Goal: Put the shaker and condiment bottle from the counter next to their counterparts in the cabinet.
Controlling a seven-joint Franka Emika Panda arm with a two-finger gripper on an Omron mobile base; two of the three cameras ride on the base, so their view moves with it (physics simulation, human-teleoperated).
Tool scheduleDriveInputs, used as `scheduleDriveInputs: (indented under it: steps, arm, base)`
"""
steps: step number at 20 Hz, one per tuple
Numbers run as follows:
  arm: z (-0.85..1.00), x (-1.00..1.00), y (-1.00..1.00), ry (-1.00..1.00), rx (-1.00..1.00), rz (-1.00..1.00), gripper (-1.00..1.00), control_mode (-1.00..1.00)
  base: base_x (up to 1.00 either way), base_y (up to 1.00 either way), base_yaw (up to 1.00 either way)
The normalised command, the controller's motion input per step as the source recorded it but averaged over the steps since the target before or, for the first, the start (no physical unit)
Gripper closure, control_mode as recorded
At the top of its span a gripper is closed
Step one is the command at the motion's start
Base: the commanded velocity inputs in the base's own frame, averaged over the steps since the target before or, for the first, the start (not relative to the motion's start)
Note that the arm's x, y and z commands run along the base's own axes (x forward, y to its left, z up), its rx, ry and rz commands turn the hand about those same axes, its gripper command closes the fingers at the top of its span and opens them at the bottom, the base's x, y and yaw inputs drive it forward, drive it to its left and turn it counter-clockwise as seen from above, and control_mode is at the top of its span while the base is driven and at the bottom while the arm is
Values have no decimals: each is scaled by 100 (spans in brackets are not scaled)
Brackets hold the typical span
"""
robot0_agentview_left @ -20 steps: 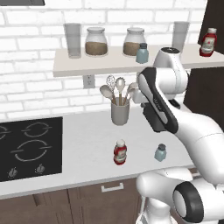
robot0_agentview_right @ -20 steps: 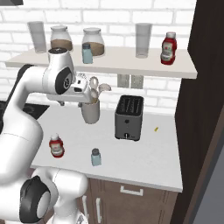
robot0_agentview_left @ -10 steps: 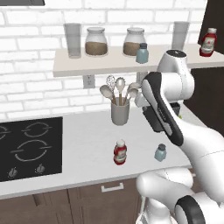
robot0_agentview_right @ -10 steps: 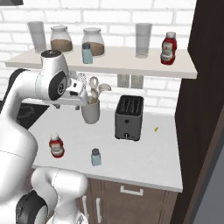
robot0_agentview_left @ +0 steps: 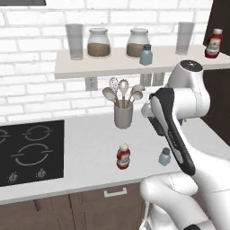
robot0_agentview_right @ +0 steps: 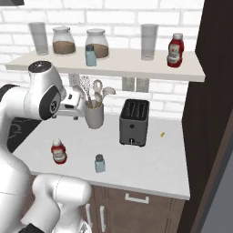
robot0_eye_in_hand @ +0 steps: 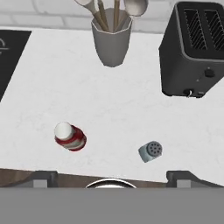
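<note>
High over the counter, my gripper point(robot0_eye_in_hand: 114, 177) looks straight down with its jaws open and nothing between them. Below it stands the small blue-grey shaker point(robot0_eye_in_hand: 151, 151) point(robot0_agentview_left: 165, 157) point(robot0_agentview_right: 99, 163), close to the counter's front edge. The red condiment bottle point(robot0_eye_in_hand: 70, 136) point(robot0_agentview_left: 123, 156) point(robot0_agentview_right: 58, 151) stands to the shaker's left. Their counterparts are on the pale cabinet shelf point(robot0_agentview_left: 103, 65) point(robot0_agentview_right: 123, 63): a matching shaker point(robot0_agentview_left: 145, 55) point(robot0_agentview_right: 90, 55) near the middle and a red bottle point(robot0_agentview_left: 214, 43) point(robot0_agentview_right: 174, 50) at the right end.
A grey utensil holder point(robot0_agentview_left: 123, 114) point(robot0_eye_in_hand: 112, 41) and a black toaster point(robot0_agentview_right: 134, 122) point(robot0_eye_in_hand: 194, 57) stand at the back of the counter. The stove point(robot0_agentview_left: 27, 150) lies to the left. Brown-filled jars point(robot0_agentview_left: 99, 43) and glasses point(robot0_agentview_left: 75, 41) share the shelf. A dark cabinet panel point(robot0_agentview_right: 214, 91) closes the right side.
My arm has swung back from the shelf and sunk a little lower. The things on the counter and on the shelf have not moved.
</note>
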Motion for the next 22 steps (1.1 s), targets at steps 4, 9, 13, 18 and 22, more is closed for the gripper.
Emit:
scheduleDriveInputs:
  steps: [4, 9, 13, 18, 22]
  arm:
    - [0, -18, 0, -5, 0, -11, -100, -100]
    - [0, -2, 0, 0, 0, -17, -100, -100]
    - [0, 0, 0, 0, 0, -18, -100, -100]
    - [0, 0, 2, 0, 2, -20, -100, -100]
    - [0, 0, 5, 0, 3, -19, -100, -100]
  base:
    - [0, 0, 0]
    - [0, 0, 0]
    - [0, 0, 0]
    - [0, 0, 0]
    - [0, 0, 0]
